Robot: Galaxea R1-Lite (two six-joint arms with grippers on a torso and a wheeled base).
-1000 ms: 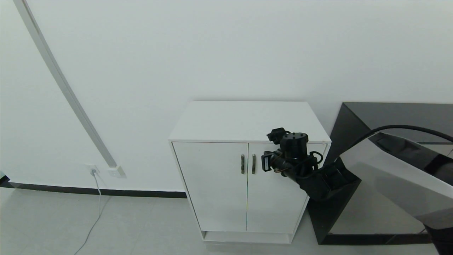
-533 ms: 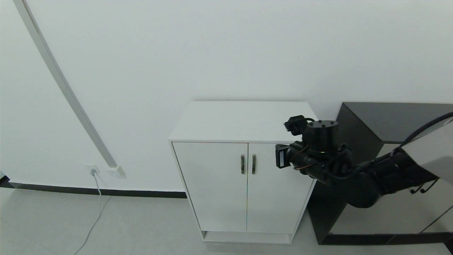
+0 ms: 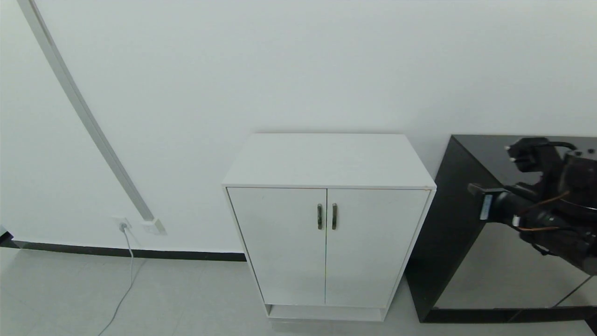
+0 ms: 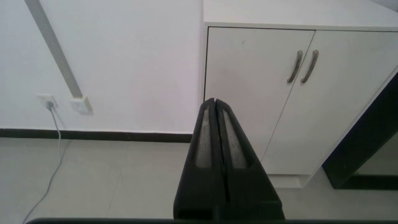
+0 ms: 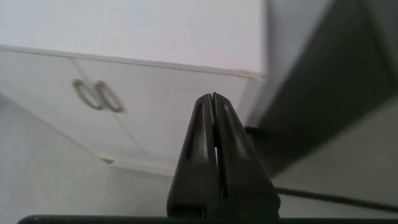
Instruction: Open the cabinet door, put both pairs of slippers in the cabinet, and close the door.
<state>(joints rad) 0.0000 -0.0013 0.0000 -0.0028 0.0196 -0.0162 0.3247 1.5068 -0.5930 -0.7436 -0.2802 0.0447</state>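
Pulled rightward away from the cabinet (image 3: 326,252), right end effector (image 5: 214,102) is closed, empty; left end effector (image 4: 215,106) closed too.

White cabinet (image 3: 329,161), both doors (image 3: 280,242) seemingly shut

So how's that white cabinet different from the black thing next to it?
The cabinet is matt white; the black unit is matt too, with a pale grey front. The cabinet has two shut doors with handles; the black unit's front has doors with black handles. Both stand on the floor against the wall.
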